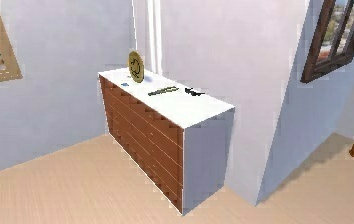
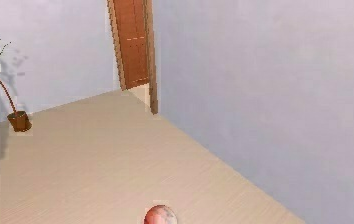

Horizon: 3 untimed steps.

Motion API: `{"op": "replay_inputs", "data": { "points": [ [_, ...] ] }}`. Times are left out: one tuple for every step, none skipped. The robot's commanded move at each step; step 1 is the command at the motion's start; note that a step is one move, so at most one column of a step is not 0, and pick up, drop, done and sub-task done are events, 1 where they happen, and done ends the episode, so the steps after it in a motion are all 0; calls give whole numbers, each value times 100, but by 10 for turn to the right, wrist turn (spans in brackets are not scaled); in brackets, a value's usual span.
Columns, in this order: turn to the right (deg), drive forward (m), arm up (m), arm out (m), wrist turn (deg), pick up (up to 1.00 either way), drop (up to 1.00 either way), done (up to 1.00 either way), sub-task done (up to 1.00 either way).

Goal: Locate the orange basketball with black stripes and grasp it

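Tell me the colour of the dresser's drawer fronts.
The drawer fronts are reddish-brown wood, below a white top; the forward view shows them best.

Reddish-grey dome (image 2: 161,215), arm side view's bottom edge; unclear whether robot's.

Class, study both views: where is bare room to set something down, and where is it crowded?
Dresser top: bare at its near corner, crowded mid-top by the gold disc and dark flat items. Floor left of the dresser is bare. In the arm side view, floor lies bare between potted plant, door and reddish ball.
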Motion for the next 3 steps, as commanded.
{"op": "replay_inputs", "data": {
  "points": [
    [0,0,0,0,0,100,0,0,0],
    [0,0,10,0,0,0,0,0,0],
    [0,0,0,0,0,0,0,100,0]
  ]
}}
